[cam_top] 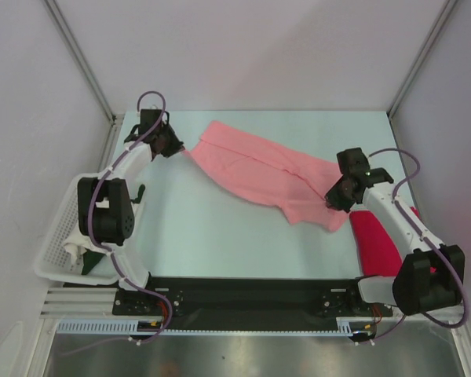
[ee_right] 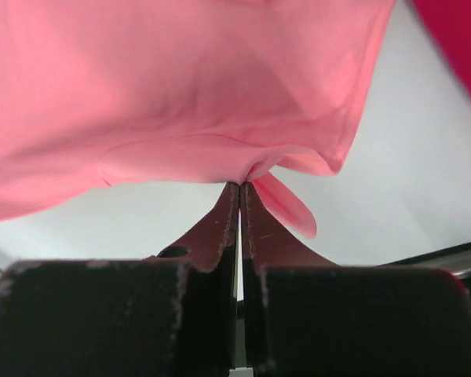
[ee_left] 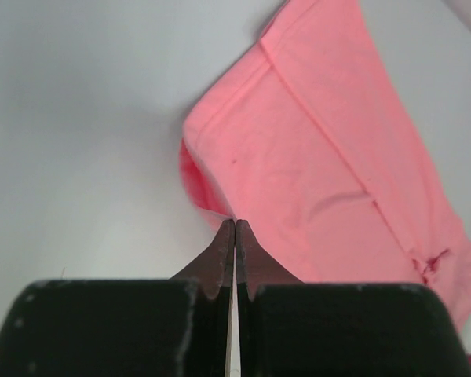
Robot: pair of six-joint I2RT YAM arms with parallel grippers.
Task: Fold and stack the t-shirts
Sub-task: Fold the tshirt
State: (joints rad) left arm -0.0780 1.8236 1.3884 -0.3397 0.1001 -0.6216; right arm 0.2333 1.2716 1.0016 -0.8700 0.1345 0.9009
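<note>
The salmon-pink t-shirt [cam_top: 259, 171] stretches diagonally across the table from far left to near right. My left gripper [cam_top: 175, 146] is shut on its far-left corner; in the left wrist view the fingertips [ee_left: 235, 224] pinch the cloth's edge [ee_left: 330, 157]. At the shirt's near-right end my right gripper [cam_top: 334, 199] is shut on a bunched fold, and the pink cloth [ee_right: 180, 94] hangs over the closed tips [ee_right: 241, 185]. The magenta-red t-shirt [cam_top: 374, 239] lies folded at the right, partly hidden under the right arm.
A white lattice basket [cam_top: 56, 243] stands over the table's left edge beside the left arm's base. Metal frame posts [cam_top: 80, 59] rise at the far corners. The black base rail [cam_top: 243, 292] runs along the near edge.
</note>
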